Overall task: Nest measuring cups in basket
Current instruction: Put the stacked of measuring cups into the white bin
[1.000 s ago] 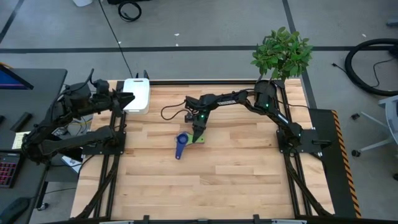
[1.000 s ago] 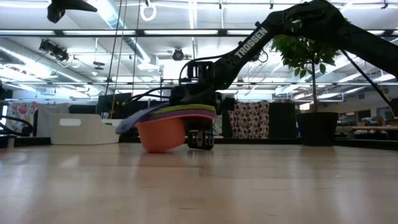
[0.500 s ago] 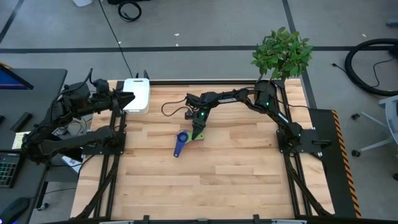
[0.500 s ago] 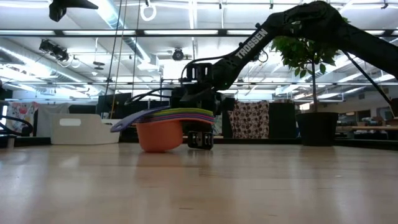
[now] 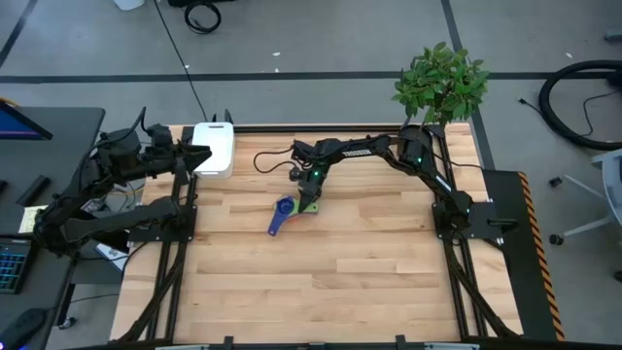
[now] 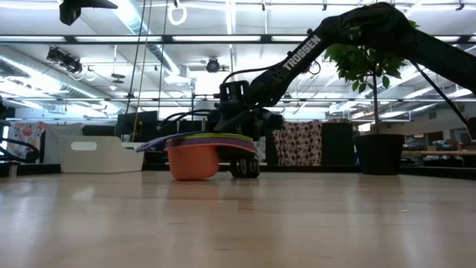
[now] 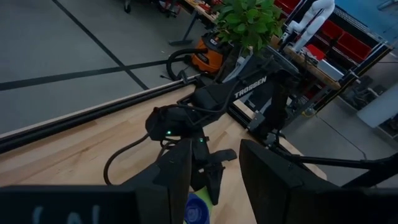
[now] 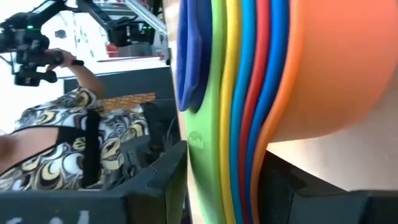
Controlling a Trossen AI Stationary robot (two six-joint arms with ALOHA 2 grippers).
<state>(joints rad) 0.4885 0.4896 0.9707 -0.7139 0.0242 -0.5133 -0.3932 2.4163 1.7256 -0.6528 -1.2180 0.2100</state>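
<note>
The measuring cups (image 5: 287, 208) stand nested in one stack at the table's middle, the orange bowl (image 6: 193, 162) at the bottom resting on the wood. A dark blue cup lies on top, its handle (image 5: 275, 227) pointing toward the near left. My right gripper (image 5: 309, 200) reaches in from the far side, shut on the stacked handles. The white basket (image 5: 214, 148) sits at the far left corner. My left gripper (image 5: 199, 154) hovers open beside the basket, nothing between its fingers (image 7: 177, 168). My right gripper pinches the stacked flat handles (image 8: 230, 155) between its two fingers, one finger (image 8: 158, 180) against the green handle, the other against the orange one. It is rolled on its side and comes nearly level from the far side. The stack sits upright, bowl on the table.
A potted plant (image 5: 439, 83) stands at the table's far right corner. A cable (image 5: 267, 170) loops in the air beside my right arm. The near half of the table (image 5: 321, 292) is bare wood. A person in a patterned shirt (image 8: 62, 149) shows beyond the table.
My right gripper has gone a little toward the table's far edge and rolled, drawing the cup stack with it over the wood. The stack has levelled out, and the dark blue handle has swung more toward the left.
</note>
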